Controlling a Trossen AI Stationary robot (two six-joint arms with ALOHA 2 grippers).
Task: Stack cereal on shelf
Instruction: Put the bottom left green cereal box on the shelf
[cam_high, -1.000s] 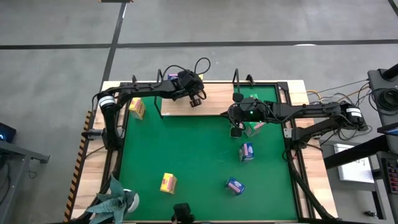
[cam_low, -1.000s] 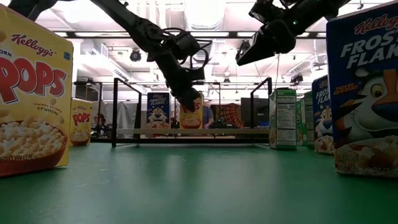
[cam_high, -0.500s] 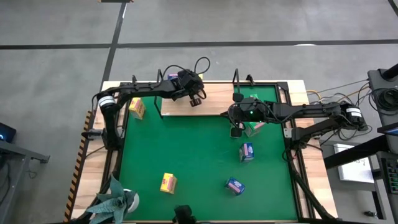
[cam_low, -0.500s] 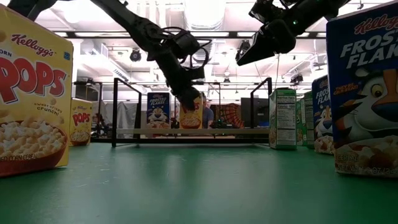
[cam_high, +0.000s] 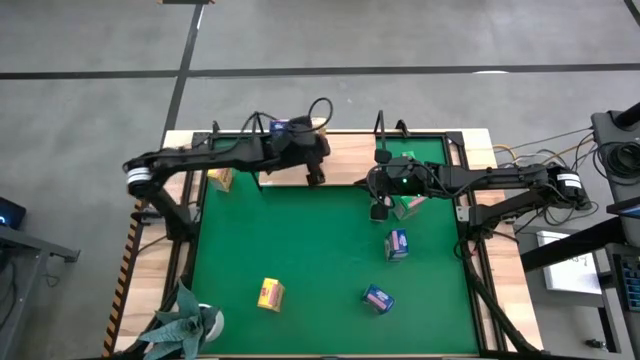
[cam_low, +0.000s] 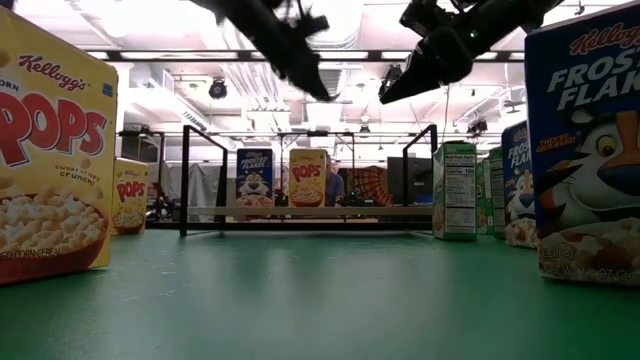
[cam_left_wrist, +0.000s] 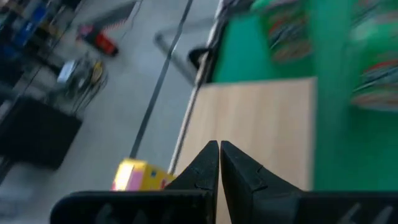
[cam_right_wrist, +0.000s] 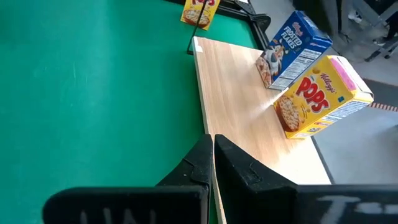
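Item: shelf, light wooden board at the far edge of the green mat. On it, upright and side by side: one blue cereal box, one yellow Pops box. Left gripper hangs above the board, just beside those boxes, clenched on nothing. Right gripper over the mat near a green box, clenched, empty. Other boxes scattered on the mat.

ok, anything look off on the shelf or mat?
Nothing spilled or damaged. The shelf holds a blue box and a yellow Pops box beside it, both upright. The other boxes sit scattered at mixed angles on the green mat, not yet stacked.
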